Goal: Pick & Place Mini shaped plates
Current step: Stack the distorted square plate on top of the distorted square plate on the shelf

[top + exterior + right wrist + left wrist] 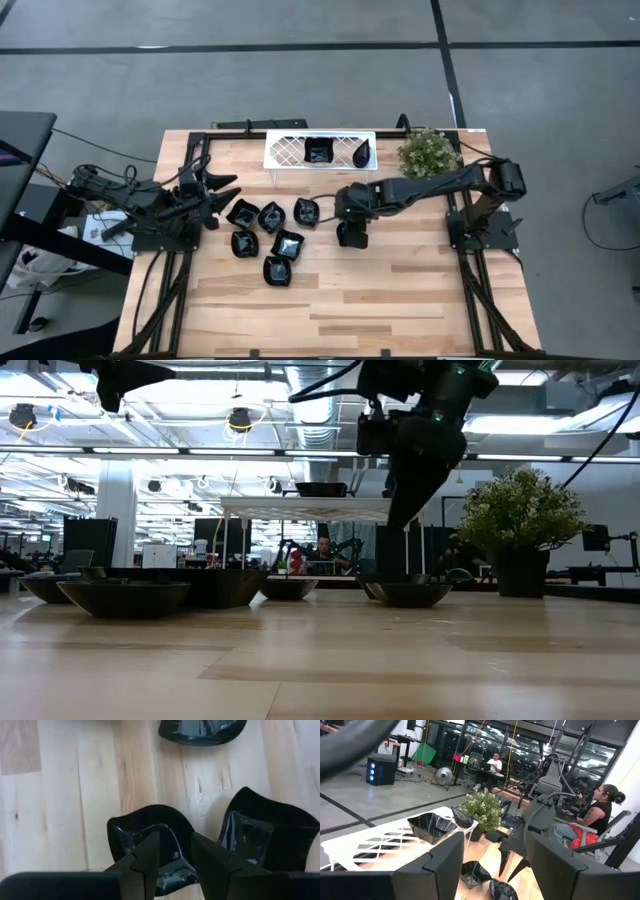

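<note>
**Right claw hovers open above a small black plate on the desk; left claw waits, released**

The right arm reaches from the 3 o'clock edge of the desk [400, 300] toward its centre. The right claw [174, 851] points down and is open above the rim of a plate [150, 827]. In the low view this plate sits under the claw, flat on the wood, in front of the white tray.

Six more black plates [272, 216] lie in a loose cluster on the desk at about 9 o'clock from the right claw, some touching one another. The nearest is the plate by the claw [307, 211].

The white lattice tray [285, 150] stands on legs at the 12 o'clock edge. It carries a squarish plate [318, 151] near its middle and a teardrop plate [362, 154] toward its 3 o'clock end. A green plant [428, 152] stands just beside the tray at 3 o'clock.

The left claw [215, 192] rests at the 9 o'clock side of the desk, fingers spread and holding nothing, near the cluster.

Seated people show in the room beyond the desk.
</note>
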You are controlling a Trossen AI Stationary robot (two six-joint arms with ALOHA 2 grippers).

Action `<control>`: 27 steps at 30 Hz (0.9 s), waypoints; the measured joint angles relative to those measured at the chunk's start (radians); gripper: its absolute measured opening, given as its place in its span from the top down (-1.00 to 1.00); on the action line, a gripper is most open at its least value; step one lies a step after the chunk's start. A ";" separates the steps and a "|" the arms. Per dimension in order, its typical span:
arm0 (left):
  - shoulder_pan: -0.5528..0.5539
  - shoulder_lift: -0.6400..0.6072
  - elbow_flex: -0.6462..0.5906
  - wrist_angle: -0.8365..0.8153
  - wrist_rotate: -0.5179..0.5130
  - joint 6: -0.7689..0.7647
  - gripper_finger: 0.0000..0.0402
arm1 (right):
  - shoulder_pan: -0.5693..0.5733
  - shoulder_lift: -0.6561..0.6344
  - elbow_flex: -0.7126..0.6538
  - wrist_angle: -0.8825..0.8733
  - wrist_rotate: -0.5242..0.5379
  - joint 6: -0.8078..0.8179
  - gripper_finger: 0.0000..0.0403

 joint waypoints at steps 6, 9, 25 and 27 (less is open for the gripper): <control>0.000 0.000 0.000 0.002 0.000 0.000 -0.07 | 0.000 0.000 0.001 0.024 0.029 0.007 0.46; 0.000 0.000 0.000 0.002 0.000 0.000 -0.07 | 0.000 0.000 0.001 0.035 0.031 0.015 0.46; 0.000 0.000 0.000 0.009 0.001 0.000 -0.07 | -0.004 -0.001 0.001 0.036 0.023 0.060 0.46; 0.000 0.000 0.000 0.009 0.001 0.000 -0.07 | -0.004 0.000 0.001 0.036 0.023 0.059 0.46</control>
